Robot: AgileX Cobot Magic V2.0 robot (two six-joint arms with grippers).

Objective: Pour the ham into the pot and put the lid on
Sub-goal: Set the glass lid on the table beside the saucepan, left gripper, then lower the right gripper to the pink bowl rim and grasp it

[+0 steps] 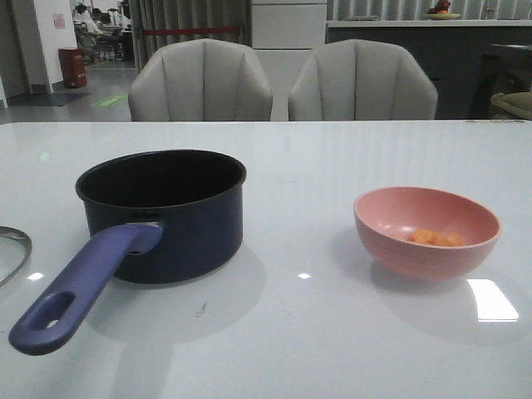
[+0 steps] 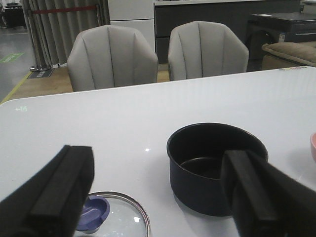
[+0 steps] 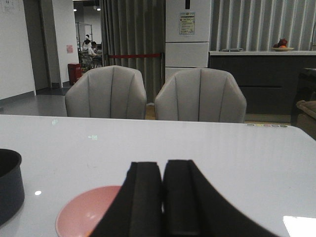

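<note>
Front view: pot (image 1: 170,212) sits uncovered for pouring — ham (image 1: 436,238) right of it, lid (image 2: 116,217) left; left hand (image 2: 158,197) wide, right hand (image 3: 163,197) closed, empty.

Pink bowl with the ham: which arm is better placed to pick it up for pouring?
Right. The right gripper, shut, hangs back from the pink bowl of ham. The open left gripper sits back from the pot and lid.
</note>
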